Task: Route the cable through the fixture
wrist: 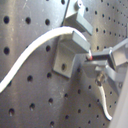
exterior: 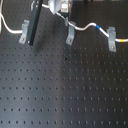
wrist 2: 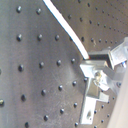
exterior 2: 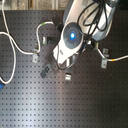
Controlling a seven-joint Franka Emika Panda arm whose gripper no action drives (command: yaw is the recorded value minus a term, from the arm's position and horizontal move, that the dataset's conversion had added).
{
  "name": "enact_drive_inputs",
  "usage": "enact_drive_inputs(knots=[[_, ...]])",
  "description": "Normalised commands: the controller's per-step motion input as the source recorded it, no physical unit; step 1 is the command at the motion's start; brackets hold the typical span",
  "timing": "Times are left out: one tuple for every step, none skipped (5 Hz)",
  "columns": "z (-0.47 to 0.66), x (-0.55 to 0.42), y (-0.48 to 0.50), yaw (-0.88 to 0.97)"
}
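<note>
The white cable (exterior: pixel 87 26) with its blue band (exterior: pixel 98 26) runs across the back of the black perforated board. It passes the left metal clip (exterior: pixel 23 32), the middle clip (exterior: pixel 70 36) and the right clip (exterior: pixel 112 39). My gripper (exterior: pixel 66 20) hangs just above and behind the middle clip. In the first wrist view the cable (wrist: pixel 35 47) lies in a clip (wrist: pixel 70 47) and runs on into my fingers (wrist: pixel 112 57), which are closed on it. The second wrist view shows the cable (wrist 2: pixel 65 27) running through the fingers (wrist 2: pixel 112 55) above a clip (wrist 2: pixel 91 97).
A black bar (exterior: pixel 33 25) slants down next to the left clip. In the second exterior view the arm (exterior 2: pixel 72 35) covers the board's middle. Slack cable (exterior 2: pixel 15 45) loops at the second exterior view's left, and a small black part (exterior 2: pixel 45 70) lies on the board.
</note>
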Motion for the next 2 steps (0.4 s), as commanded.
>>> enact_drive_inputs(knots=[[-0.12,-0.221,0.064,-0.43],[-0.23,-0.118,0.116,-0.39]])
